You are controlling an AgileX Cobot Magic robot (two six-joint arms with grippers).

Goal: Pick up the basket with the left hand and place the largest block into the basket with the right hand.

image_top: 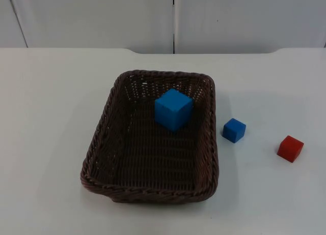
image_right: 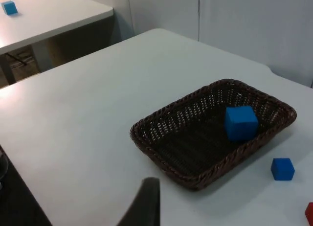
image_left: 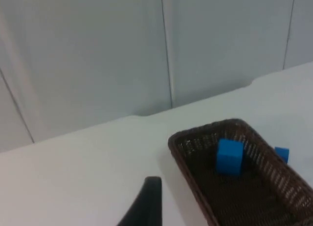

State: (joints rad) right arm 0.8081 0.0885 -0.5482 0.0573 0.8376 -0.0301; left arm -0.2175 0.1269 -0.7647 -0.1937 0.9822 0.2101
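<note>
A dark brown wicker basket rests flat on the white table, near its middle. The largest block, a bright blue cube, lies inside it close to the far right corner. The left wrist view has the basket and the cube some way off from my left gripper, which hovers over bare table. From my right gripper, the basket with the cube also stands at a distance. Neither gripper touches anything.
A small blue block sits just right of the basket, and a red block lies further right. The grey partition wall closes the far side. A second table with a small blue cube stands beyond the table's edge.
</note>
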